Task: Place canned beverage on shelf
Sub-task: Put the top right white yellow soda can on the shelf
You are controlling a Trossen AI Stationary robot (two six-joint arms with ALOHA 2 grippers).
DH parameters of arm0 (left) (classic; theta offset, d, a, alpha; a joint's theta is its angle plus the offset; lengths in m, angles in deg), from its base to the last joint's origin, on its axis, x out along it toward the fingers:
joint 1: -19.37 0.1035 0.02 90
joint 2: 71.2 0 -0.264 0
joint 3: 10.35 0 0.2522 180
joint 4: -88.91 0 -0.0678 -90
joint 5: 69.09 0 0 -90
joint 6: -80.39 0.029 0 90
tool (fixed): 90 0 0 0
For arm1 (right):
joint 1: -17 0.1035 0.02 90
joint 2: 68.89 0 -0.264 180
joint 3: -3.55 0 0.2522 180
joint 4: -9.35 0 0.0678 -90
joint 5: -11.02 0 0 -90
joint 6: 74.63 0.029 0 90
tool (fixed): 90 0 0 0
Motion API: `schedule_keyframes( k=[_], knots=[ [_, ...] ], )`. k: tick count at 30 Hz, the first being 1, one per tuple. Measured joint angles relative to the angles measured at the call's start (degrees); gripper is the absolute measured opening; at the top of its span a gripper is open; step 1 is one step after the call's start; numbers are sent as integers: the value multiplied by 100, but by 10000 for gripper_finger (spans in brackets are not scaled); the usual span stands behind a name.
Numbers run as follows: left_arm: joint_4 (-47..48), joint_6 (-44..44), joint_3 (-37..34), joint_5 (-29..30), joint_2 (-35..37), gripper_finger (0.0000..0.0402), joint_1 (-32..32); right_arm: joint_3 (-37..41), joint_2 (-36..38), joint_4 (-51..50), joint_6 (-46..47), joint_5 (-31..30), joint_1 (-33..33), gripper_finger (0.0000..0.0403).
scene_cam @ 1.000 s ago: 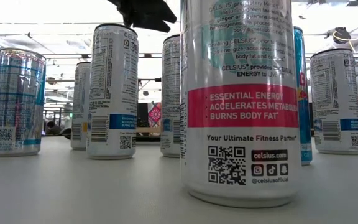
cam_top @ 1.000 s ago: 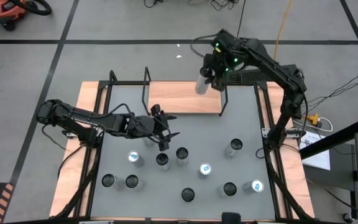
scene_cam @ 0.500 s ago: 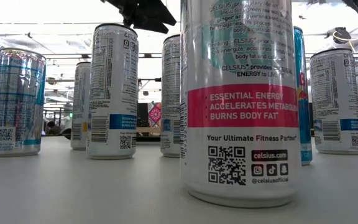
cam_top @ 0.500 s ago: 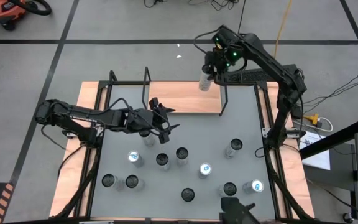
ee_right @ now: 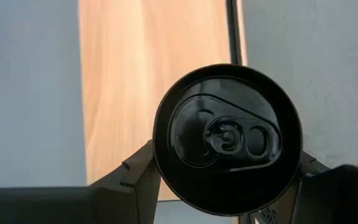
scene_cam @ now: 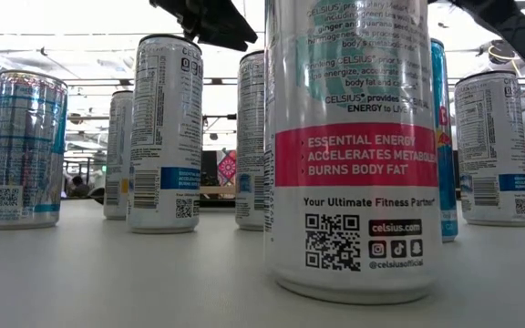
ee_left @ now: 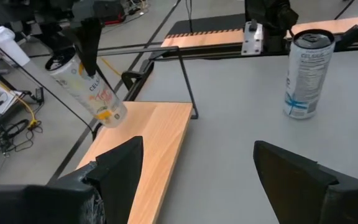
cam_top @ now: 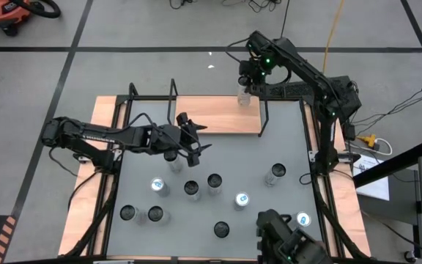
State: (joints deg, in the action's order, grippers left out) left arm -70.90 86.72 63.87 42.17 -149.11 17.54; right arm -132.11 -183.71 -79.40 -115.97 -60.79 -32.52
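Note:
The canned beverage [ee_left: 95, 93], white with orange print and a black top [ee_right: 229, 137], hangs tilted above the right end of the shelf, with my right gripper [cam_top: 246, 84] shut on it. The shelf is a light-wood board [cam_top: 211, 114] with black rod frames, lying along the table's far edge. My left gripper [cam_top: 195, 137] stands open over the table's middle left, near the shelf, with nothing between its fingers [ee_left: 123, 168]. My right gripper pinches the can's upper side wall [ee_left: 82, 71], just under the rim, between its two fingers [ee_right: 135, 177]. The fingers come from above, slanting down. The can hangs tilted below them, its base toward the board and clear of it.
Several cans stand on the grey tabletop [cam_top: 284, 139] in its near half, one [ee_left: 306, 71] to the right of my left gripper. Black rod frames rise at the shelf's right end [cam_top: 262, 121] and left of its middle [cam_top: 173, 103]. The board's surface [ee_left: 148, 143] is bare.
My right gripper has come down toward the shelf's right end with the can, which stays tilted and clear of the board. My left gripper has drifted a little toward the far edge and stays open.

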Motion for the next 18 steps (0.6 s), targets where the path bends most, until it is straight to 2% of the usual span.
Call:
schedule_keyframes(
  k=[11,18],
  knots=[
    [13,-106,0,-22,0,299,0,9,-39,100,-315,79,-221,176],
    [11,-153,0,-22,0,299,22,340,-35,193,-334,297,-327,176]
  ],
)
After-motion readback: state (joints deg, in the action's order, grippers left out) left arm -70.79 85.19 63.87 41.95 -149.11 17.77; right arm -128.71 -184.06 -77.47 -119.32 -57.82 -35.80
